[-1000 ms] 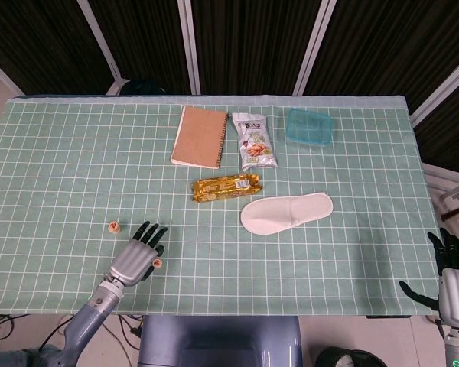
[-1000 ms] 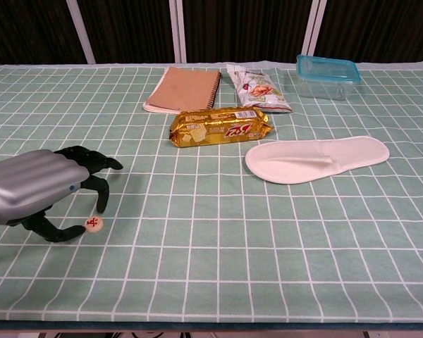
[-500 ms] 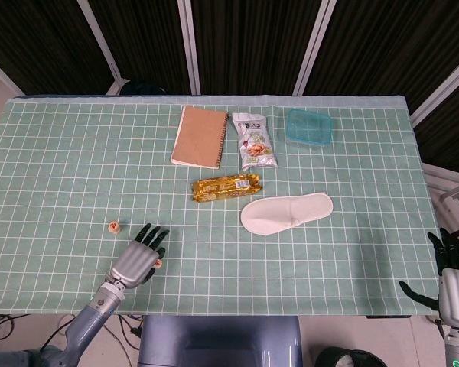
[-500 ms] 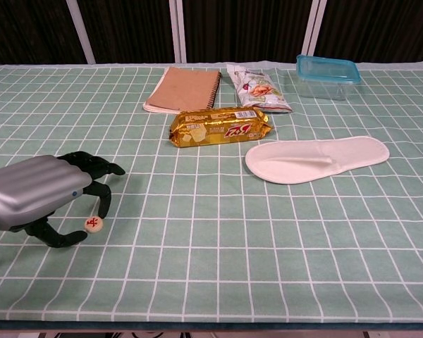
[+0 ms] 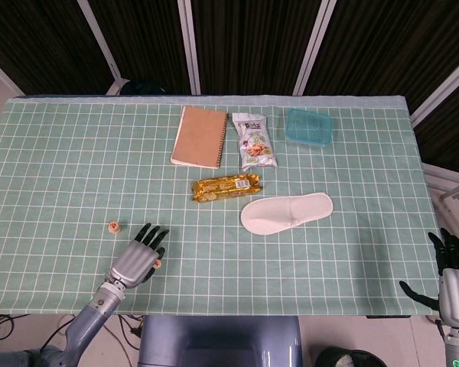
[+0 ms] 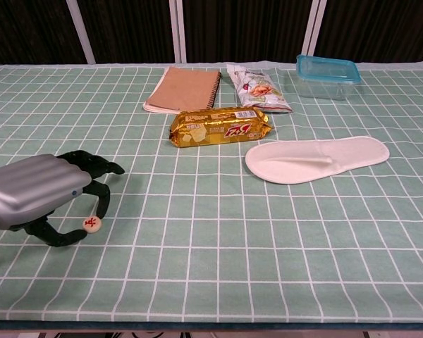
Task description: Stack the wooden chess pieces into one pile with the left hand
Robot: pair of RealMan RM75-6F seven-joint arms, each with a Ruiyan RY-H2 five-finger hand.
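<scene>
Wooden chess piece (image 6: 92,224) pinched between thumb and a finger of left hand (image 6: 39,193), lower left of chest view, at counter (image 6: 218,232) level. Stack of chess pieces standing apart, up-left of that hand in head view. Right hand (image 5: 453,271) lower right, fingers spread, holding nothing.

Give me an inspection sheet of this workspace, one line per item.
Surface: table under green checked cloth.
Job's things: one chess piece pinched by the left hand; other chess pieces stand apart, stacked.
Clutter: notebook, snack bag, gold packet, white slipper, blue container.
Hands: left hand holds a piece; right hand off the table edge, fingers spread.
Cables: some below the table edge, near the left arm.
Surroundings: dark slatted wall.
</scene>
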